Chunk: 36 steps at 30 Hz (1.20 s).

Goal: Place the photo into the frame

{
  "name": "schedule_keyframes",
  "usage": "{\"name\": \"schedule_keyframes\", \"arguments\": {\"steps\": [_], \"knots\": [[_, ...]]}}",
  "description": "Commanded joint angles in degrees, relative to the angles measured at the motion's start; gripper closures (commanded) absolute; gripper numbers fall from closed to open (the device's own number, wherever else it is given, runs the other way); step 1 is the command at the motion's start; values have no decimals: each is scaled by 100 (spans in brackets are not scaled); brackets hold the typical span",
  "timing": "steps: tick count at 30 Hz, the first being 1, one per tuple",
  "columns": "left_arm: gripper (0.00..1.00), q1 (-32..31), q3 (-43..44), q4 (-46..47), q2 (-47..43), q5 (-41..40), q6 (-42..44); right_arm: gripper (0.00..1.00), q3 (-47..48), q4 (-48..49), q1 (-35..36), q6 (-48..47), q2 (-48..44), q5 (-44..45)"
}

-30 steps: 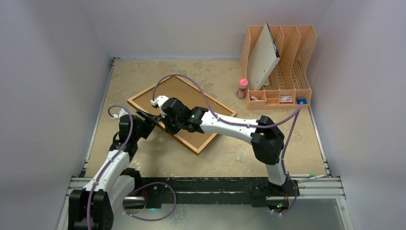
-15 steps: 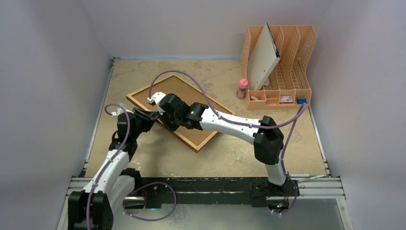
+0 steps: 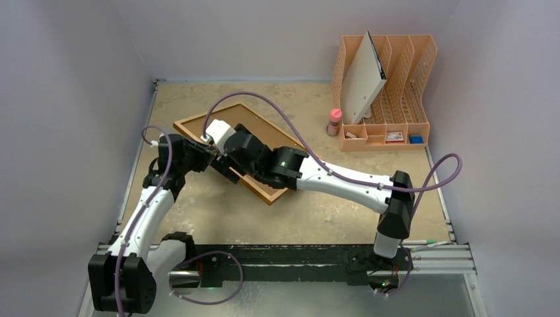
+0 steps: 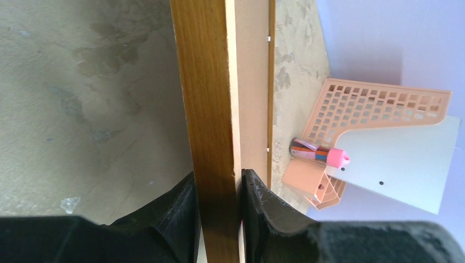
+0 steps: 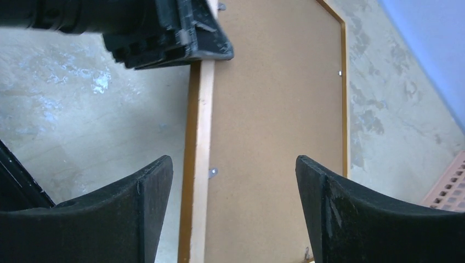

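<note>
From above, we see the frame point(image 3: 254, 122) back-up and askew, one edge held up off the bench point(image 3: 317, 205). At the left wrist, our left end effector point(image 4: 219, 183) is clenched on the frame's wooden edge. At the right wrist, the right end effector point(image 5: 233, 164) hangs released over the backing board point(image 5: 274, 109).

From high at the near side I look down over the whole table point(image 3: 218, 218). My left wrist camera sights close along the frame point(image 4: 211, 109); the right overlooks that same rail.
</note>
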Motion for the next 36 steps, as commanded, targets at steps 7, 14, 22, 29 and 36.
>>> {"name": "schedule_keyframes", "arguments": {"steps": [7, 14, 22, 29, 36], "knots": [[93, 12, 974, -3, 163, 728, -6, 14, -207, -279, 674, -404, -44, 973], [93, 12, 1188, -159, 144, 803, -51, 15, 61, -730, 887, -321, 385, 1969], [93, 12, 1238, -212, 109, 879, -81, 22, 45, -869, 1010, -290, 748, 2529], [92, 7, 1224, -191, 21, 892, -20, 48, 10, -637, 1013, -373, 917, 3627], [87, 13, 1377, -403, -88, 761, 140, 91, -237, -117, 1040, -728, 757, 3914]]}}
